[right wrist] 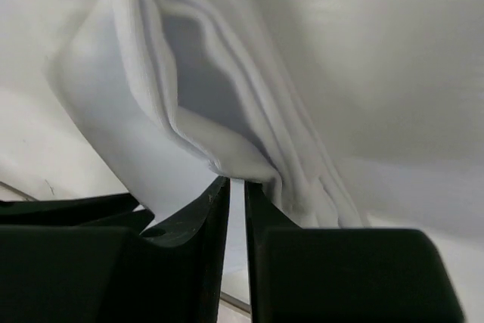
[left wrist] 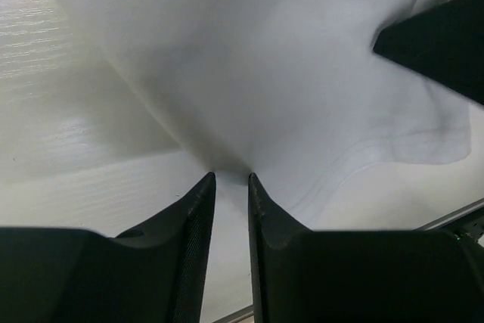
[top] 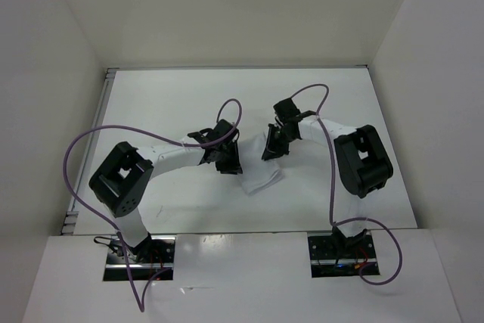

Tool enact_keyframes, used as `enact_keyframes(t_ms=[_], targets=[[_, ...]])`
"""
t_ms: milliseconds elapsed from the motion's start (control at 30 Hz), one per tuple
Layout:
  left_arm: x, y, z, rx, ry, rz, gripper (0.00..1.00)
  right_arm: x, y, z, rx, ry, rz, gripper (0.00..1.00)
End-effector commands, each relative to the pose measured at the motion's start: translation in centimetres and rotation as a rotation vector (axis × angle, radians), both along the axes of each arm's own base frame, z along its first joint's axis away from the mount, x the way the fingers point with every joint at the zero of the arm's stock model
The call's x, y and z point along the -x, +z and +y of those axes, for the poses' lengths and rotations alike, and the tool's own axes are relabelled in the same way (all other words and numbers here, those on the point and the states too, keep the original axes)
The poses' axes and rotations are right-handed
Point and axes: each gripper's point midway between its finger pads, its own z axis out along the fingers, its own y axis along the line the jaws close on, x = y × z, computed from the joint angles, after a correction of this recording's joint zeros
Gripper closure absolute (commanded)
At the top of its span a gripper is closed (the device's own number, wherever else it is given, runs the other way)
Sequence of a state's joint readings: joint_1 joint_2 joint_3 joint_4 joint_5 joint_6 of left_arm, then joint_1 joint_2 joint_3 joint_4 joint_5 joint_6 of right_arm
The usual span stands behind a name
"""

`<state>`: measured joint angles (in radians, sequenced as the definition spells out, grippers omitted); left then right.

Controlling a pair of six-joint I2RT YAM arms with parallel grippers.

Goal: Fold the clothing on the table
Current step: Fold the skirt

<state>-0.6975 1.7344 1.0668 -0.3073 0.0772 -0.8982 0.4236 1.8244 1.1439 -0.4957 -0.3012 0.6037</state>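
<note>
The clothing (top: 262,174), a small wrinkled white piece, hangs between my two grippers near the middle of the table (top: 181,100). My left gripper (top: 229,161) is at its left edge. In the left wrist view the jaws (left wrist: 231,178) stand nearly together, and the clothing (left wrist: 287,73) gathers to a point at their tips. My right gripper (top: 273,149) holds the upper right part. In the right wrist view that gripper (right wrist: 236,181) is shut on a folded, layered bunch of the clothing (right wrist: 151,104), which is lifted off the table.
White walls close in the table on three sides. A thin metal edge strip (top: 108,88) runs along the left side. Purple cables (top: 83,145) loop over both arms. A dark finger of the right gripper (left wrist: 446,43) shows in the left wrist view.
</note>
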Motion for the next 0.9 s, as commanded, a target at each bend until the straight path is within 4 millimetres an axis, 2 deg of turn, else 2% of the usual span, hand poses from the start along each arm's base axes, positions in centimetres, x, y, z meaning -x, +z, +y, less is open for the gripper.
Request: enact_keyframes(t_ms=[0,100,133,200,233,300,433,467,533,567,600,667,700,767,800,833,867], targets=[[0.1,-0.6,-0.4,0.018,0.006,0.004,0.69,-3.5,1.6,-1.5,-0.011,-0.046,-0.099,0.82],[0.5,-1.2,-0.3,0.011,0.001,0.025,0.69,-4.8,1.5,-2.9,-0.012,-0.092,-0.107,0.82],[0.4,-1.1,-0.4,0.017,0.001,0.018,0.69,-4.9,0.6,-3.4,-0.003,-0.102,-0.084,0.82],[0.4,-1.1,-0.4,0.017,0.001,0.018,0.71,-5.4,0.1,-4.0,-0.001,-0.121,-0.081,0.82],[0.7,-1.5,-0.2,0.01,0.001,0.026,0.71,-5.9,0.4,-4.0,-0.024,-0.134,-0.092,0.82],[0.7,-1.5,-0.2,0.01,0.001,0.026,0.71,-5.4,0.0,-3.9,-0.06,-0.125,-0.077,0.82],[1.5,-1.7,-0.5,0.021,-0.012,0.05,0.71,-5.7,0.5,-3.6,-0.081,-0.119,-0.103,0.82],[1.4,-1.1,-0.6,0.031,-0.012,0.038,0.71,-5.5,0.4,-3.6,-0.077,-0.12,-0.092,0.82],[0.8,1.8,-1.6,0.083,-0.025,-0.022,0.65,-5.2,0.0,-3.9,-0.064,-0.134,-0.08,0.82],[0.3,4.0,-2.3,0.128,-0.032,-0.061,0.57,-3.9,-0.7,-3.4,-0.079,-0.122,-0.042,0.82],[-0.1,5.2,-2.6,0.148,-0.033,-0.083,0.54,-3.8,-0.9,-3.5,-0.08,-0.122,-0.043,0.82],[-0.5,7.6,-3.0,0.184,-0.035,-0.127,0.5,-2.1,-1.8,-2.0,-0.08,-0.096,-0.012,0.82],[-0.7,8.3,-2.9,0.182,-0.035,-0.147,0.49,-1.8,-1.6,-1.1,-0.097,-0.082,-0.013,0.82],[-1.4,9.9,-2.9,0.19,-0.019,-0.188,0.49,0.2,-2.3,0.8,-0.112,-0.033,0.02,0.82],[-1.5,10.0,-2.8,0.177,-0.021,-0.193,0.49,0.5,-2.1,1.6,-0.128,-0.028,0.024,0.82],[-1.3,9.7,-2.6,0.167,-0.021,-0.182,0.49,1.6,-2.4,2.5,-0.126,-0.004,0.04,0.82],[-1.7,10.3,-2.7,0.17,-0.013,-0.2,0.49,1.7,-2.3,3.1,-0.132,0.003,0.036,0.82]])
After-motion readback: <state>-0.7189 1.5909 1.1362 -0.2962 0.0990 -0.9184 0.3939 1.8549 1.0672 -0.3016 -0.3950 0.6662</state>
